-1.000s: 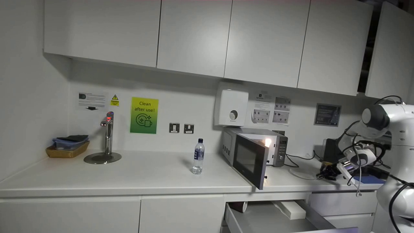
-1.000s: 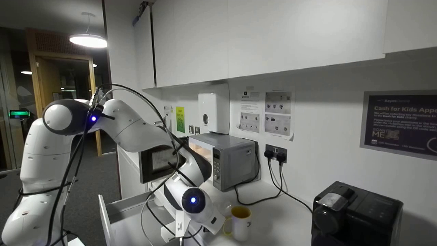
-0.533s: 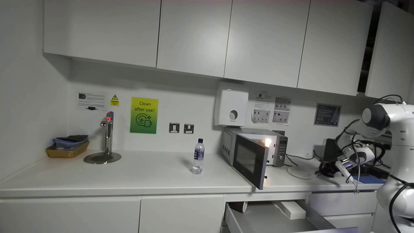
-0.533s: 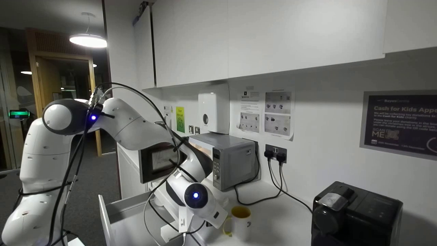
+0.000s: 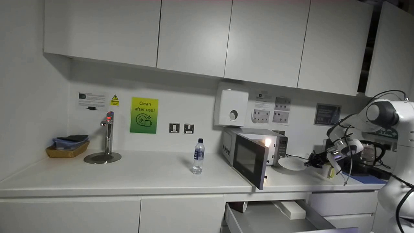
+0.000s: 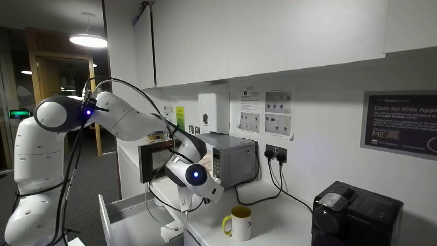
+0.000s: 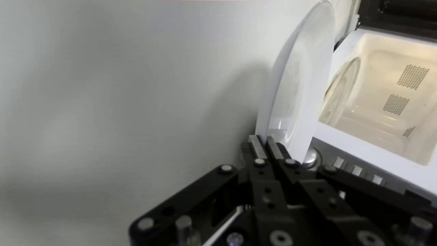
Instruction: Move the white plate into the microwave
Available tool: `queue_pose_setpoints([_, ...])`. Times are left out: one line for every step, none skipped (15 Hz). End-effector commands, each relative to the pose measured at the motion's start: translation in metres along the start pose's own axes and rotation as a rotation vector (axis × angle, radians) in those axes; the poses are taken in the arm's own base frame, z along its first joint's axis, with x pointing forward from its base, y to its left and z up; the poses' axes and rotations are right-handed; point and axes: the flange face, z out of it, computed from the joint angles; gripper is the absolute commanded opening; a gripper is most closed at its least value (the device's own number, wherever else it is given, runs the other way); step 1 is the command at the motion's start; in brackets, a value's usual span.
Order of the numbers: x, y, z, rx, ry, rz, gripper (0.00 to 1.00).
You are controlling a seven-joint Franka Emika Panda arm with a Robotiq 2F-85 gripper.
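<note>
The worktop [image 5: 145, 176] carries a brown basket [image 5: 63, 153], a tap [image 5: 109, 137], an upright bottle [image 5: 198, 157], the microwave [image 6: 237, 162], a yellow-handled mug [image 6: 241, 225] and a blue mat [image 5: 367, 180].

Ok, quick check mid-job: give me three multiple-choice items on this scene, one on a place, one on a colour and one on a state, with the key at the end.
1. Where is the white plate?
A) In the drawer
B) In the gripper, outside the microwave
C) Inside the microwave

2. What colour is the handle of the mug?
A) Yellow
B) Red
C) Blue

3. How does the microwave door stand?
A) Fully shut
B) Detached, lying flat
C) Swung open

Key:
1 B: the wrist view shows the plate's rim pinched in the gripper, with the microwave's interior beyond it.
2 A: an exterior view shows the yellow handle against the mug's white body.
3 C: in both exterior views it juts out from the microwave's front.
</note>
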Motion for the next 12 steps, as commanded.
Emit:
queue_pose_setpoints([-0.003, -0.048, -0.003, 0.072, -0.007, -0.022, 0.01])
queue_pose_setpoints([-0.005, -0.057, -0.001, 0.079, -0.018, -0.023, 0.01])
queue_pose_setpoints([-0.007, -0.066, 0.002, 0.086, -0.034, -0.016, 0.01])
queue_pose_setpoints([-0.010, -0.073, 0.004, 0.089, -0.051, -0.009, 0.01])
queue_pose_setpoints([-0.013, -0.080, 0.007, 0.097, -0.064, -0.003, 0.01])
queue_pose_setpoints([-0.016, -0.088, 0.009, 0.102, -0.081, 0.003, 0.01])
queue_pose_setpoints([-0.018, -0.094, 0.011, 0.107, -0.094, 0.009, 0.01])
queue_pose_setpoints([-0.021, -0.100, 0.014, 0.110, -0.113, 0.019, 0.01])
queue_pose_setpoints([-0.023, -0.106, 0.016, 0.109, -0.128, 0.024, 0.01])
queue_pose_setpoints([-0.025, -0.111, 0.019, 0.105, -0.142, 0.030, 0.01])
queue_pose_setpoints([-0.028, -0.118, 0.022, 0.098, -0.156, 0.035, 0.01])
queue_pose_setpoints([-0.030, -0.123, 0.025, 0.088, -0.166, 0.040, 0.01])
